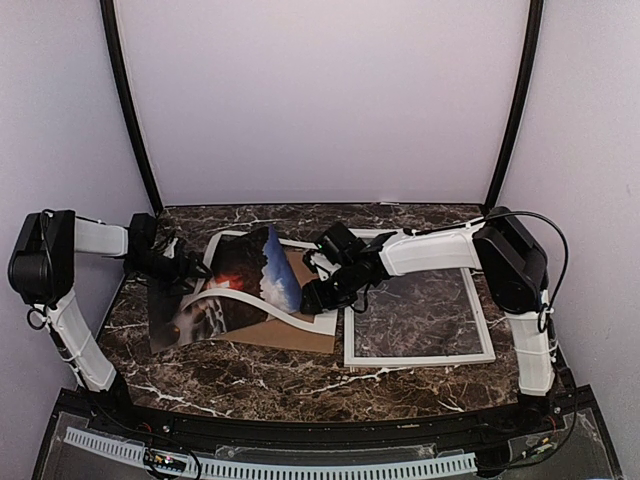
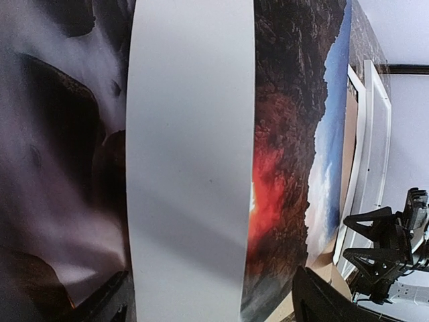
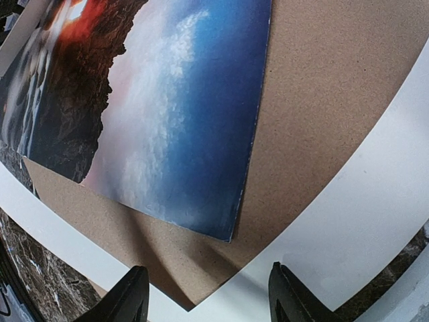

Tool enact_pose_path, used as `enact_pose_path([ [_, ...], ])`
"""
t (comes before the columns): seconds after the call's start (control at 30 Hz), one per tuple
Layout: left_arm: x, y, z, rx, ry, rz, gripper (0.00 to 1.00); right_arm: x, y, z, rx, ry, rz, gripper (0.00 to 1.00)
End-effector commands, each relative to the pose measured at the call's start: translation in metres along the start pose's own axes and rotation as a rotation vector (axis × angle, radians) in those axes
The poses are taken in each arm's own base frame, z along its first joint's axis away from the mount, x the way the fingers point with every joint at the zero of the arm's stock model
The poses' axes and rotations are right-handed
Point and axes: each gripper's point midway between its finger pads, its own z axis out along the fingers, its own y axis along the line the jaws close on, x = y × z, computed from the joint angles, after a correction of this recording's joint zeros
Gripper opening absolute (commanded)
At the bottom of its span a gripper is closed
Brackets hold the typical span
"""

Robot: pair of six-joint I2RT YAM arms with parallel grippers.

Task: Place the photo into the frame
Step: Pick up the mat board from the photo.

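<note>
photo (image 1: 235, 272): left of the frame (image 1: 418, 358), curled up off brown backing board (image 1: 290, 336); white mat strip (image 1: 290, 316) crosses it.
frame: flat on desk (image 1: 250, 385).
left fingers (image 1: 178, 266): spread, astride the white mat strip, over the photo.
right fingers (image 1: 315, 293): spread, over the mat corner beside the frame.

Left arm (image 1: 42, 258) rises from lower left, elbow bent at the left edge, forearm running right to the left gripper (image 1: 172, 266). Right arm (image 1: 512, 262) mirrors it, forearm running left to the right gripper (image 1: 318, 296) at centre. Left fingers (image 2: 325, 300) and right fingers (image 3: 134, 295) are spread apart.
</note>
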Motion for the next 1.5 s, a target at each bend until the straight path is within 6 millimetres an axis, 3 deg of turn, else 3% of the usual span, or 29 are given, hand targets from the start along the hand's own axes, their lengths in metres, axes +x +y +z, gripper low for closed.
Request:
enact_pose_path([
  [0.0,-0.003,-0.022,-0.009,0.070,-0.030,0.040,0.84,0.014,-0.008,0.012,0.017,0.051,0.002,0.62],
  [0.13,-0.005,-0.021,-0.008,0.060,-0.033,0.040,0.81,0.015,-0.008,0.013,0.013,0.052,0.001,0.62],
  [0.4,0.006,-0.022,0.011,-0.037,0.027,0.092,0.78,0.018,-0.009,0.016,0.008,0.057,0.004,0.62],
  [0.73,-0.002,-0.022,0.010,-0.223,-0.007,0.186,0.67,0.021,-0.009,0.020,0.000,0.060,0.007,0.62],
  [1.13,-0.017,-0.029,0.008,-0.436,-0.024,0.330,0.44,0.024,-0.010,0.021,-0.002,0.067,0.007,0.62],
  [1.47,-0.033,-0.035,-0.002,-0.589,-0.056,0.430,0.32,0.025,-0.011,0.022,-0.001,0.071,0.007,0.62],
])
